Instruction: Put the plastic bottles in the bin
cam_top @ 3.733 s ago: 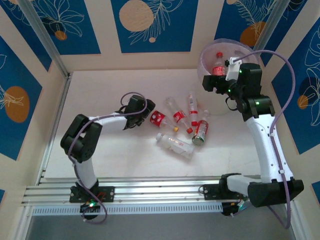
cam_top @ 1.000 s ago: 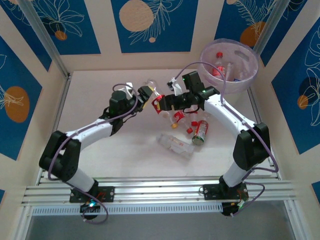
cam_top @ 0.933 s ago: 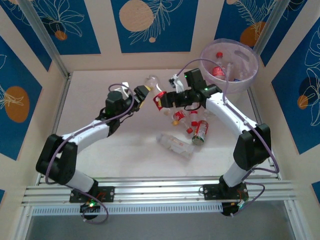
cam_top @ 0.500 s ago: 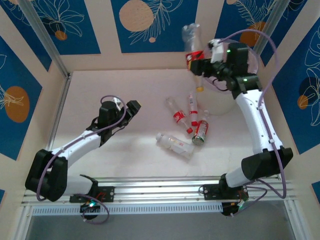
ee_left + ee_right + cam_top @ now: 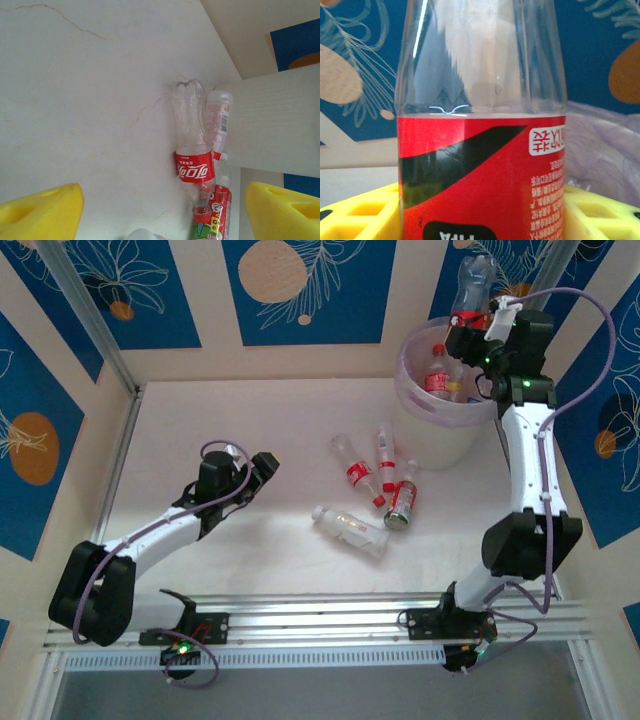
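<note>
Blue and cream wall panels, printed with leaves and orange discs, closed in a pale, faintly veined desk [image 5: 200, 420]. Largest on it was the bin [image 5: 440, 440], a round tub of cloudy pinkish plastic with a thick rolled rim, standing in the far right corner. It already held at least one red-capped bottle [image 5: 437, 372]; other shapes inside were too blurred to count.

Over its mouth the right arm [image 5: 530, 470] stood stretched up, its yellow, square-holed right fingers [image 5: 355, 212] clamped on a red-labelled bottle [image 5: 480, 150] with a smooth clear wall, not yet let go. The left arm [image 5: 150, 530] lay low over the desk, its left fingers [image 5: 40, 212] apart with nothing between them.

The job looked partly done. Four or five bottles still lay in a loose cluster mid-desk: a crumpled clear bottle [image 5: 350, 525] nearest, a dented cola bottle [image 5: 192, 165] beside a white-labelled bottle [image 5: 218, 117], and a green-and-red labelled bottle [image 5: 220, 215] just beyond its red cap.
</note>
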`<state>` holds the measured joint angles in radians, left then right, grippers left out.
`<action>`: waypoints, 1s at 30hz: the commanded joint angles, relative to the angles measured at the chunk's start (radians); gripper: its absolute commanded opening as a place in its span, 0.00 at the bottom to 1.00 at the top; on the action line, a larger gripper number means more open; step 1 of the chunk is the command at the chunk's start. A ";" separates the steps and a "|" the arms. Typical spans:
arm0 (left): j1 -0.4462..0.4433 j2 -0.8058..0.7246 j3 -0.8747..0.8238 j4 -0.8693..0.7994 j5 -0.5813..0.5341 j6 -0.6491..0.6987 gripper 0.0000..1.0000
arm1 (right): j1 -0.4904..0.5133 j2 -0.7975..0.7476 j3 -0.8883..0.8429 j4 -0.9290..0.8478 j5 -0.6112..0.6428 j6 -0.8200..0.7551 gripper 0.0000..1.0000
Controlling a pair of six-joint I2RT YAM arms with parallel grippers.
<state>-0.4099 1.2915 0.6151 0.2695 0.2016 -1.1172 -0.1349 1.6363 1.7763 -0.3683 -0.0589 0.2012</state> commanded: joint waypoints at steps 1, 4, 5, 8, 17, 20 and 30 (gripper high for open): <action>0.003 -0.006 -0.020 0.013 -0.005 -0.002 0.83 | 0.000 0.045 0.038 -0.016 0.001 -0.044 0.61; 0.003 -0.005 -0.027 0.011 -0.014 -0.003 0.83 | 0.010 0.072 0.015 -0.005 0.010 -0.073 0.61; 0.004 -0.003 -0.028 0.014 -0.014 -0.004 0.83 | 0.011 0.082 0.007 -0.007 0.009 -0.078 0.61; 0.003 0.000 -0.029 0.015 -0.011 -0.004 0.83 | 0.014 0.096 -0.018 -0.026 0.000 -0.089 0.61; 0.003 0.018 -0.030 0.024 -0.016 0.002 0.83 | 0.017 0.083 -0.108 -0.032 0.015 -0.110 0.67; 0.003 0.027 -0.036 0.041 -0.013 -0.003 0.83 | 0.016 0.080 -0.072 -0.080 0.036 -0.121 0.79; 0.004 0.052 -0.043 0.064 -0.008 -0.003 0.83 | 0.018 0.088 0.049 -0.132 0.084 -0.130 0.90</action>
<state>-0.4099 1.3319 0.5850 0.3065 0.2012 -1.1198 -0.1234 1.7378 1.7683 -0.4744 0.0040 0.0788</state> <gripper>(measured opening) 0.826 0.901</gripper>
